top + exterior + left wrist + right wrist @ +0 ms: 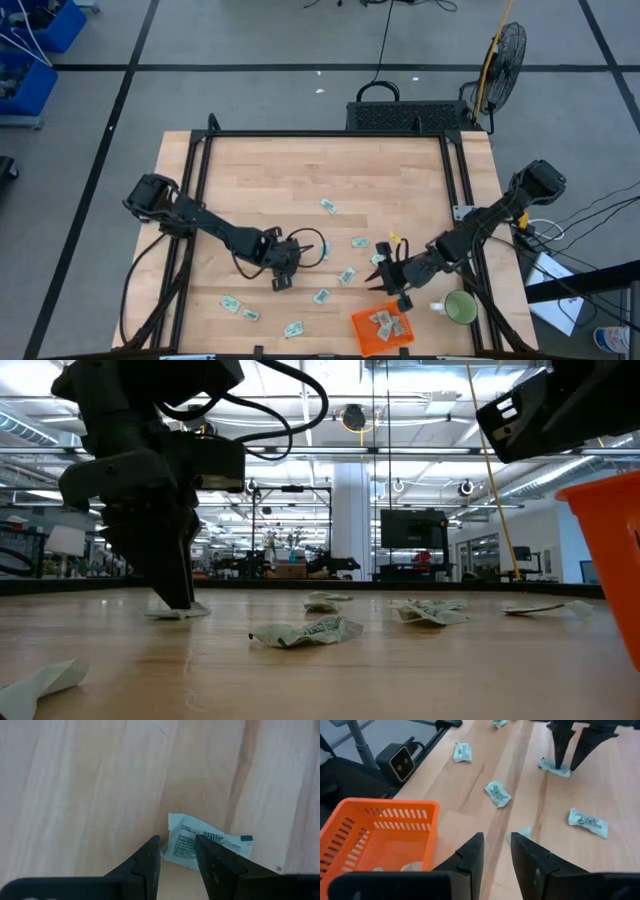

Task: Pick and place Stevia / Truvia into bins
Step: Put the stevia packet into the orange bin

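Observation:
Several pale green and white Stevia sachets lie flat and scattered on the wooden table, such as one point(347, 275) at mid-table and another point(588, 823). My left gripper point(177, 840) points steeply down, open, with its fingertips on either side of the end of one sachet point(225, 842) that lies flat on the wood. The orange basket point(362, 340) stands at the near right with sachets in it. My right gripper point(495, 845) hovers open beside the basket's far rim point(385, 805), with nothing between its fingers. My left gripper comes from above with its fingers point(561, 750) down at the table, one on each side of the sachet's end point(552, 766). Whether they touch the sachet cannot be told.
A round green mug point(461, 307) stands right of the basket. More sachets point(240, 309) lie near the front left edge. Black frame rails point(205, 170) run along the table's sides. A small camera point(402, 762) sits at the near edge.

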`<act>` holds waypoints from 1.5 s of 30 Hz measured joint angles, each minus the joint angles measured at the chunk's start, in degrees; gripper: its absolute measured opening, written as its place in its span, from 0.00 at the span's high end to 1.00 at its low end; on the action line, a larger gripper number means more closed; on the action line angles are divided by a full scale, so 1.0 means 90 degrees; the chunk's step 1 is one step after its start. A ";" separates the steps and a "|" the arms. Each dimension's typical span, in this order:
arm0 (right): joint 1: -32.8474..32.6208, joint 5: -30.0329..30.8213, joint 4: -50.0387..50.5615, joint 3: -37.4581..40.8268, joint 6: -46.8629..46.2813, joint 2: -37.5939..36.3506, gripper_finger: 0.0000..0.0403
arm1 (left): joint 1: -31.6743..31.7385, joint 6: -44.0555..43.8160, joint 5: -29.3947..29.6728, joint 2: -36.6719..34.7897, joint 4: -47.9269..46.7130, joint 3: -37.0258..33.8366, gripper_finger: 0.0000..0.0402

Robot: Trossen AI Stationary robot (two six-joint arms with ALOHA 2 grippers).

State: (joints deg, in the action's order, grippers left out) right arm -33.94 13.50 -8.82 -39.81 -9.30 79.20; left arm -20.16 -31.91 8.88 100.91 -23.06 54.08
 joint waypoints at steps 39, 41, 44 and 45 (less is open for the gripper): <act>0.2748 0.0631 -0.2944 -0.0005 -0.3839 0.1079 0.66 | 0.0731 0.3144 0.2582 -0.0611 0.3610 -0.0016 0.99; 0.2808 0.0633 -0.2946 -0.0005 -0.3808 0.1078 0.67 | 0.0724 0.3257 0.2580 -0.0611 0.3718 -0.0016 0.99; 0.2852 0.0628 -0.2957 -0.0005 -0.3560 0.1073 0.70 | 0.0726 0.3377 0.2544 -0.0611 0.3797 -0.0016 0.99; 0.2857 0.0628 -0.2955 -0.0005 -0.3501 0.1076 0.72 | 0.0726 0.3376 0.2541 -0.0611 0.3796 -0.0016 0.98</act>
State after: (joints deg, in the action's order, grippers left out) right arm -8.23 19.16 -35.42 -39.86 -40.80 88.88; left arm -13.63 -1.53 31.75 95.42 11.11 53.93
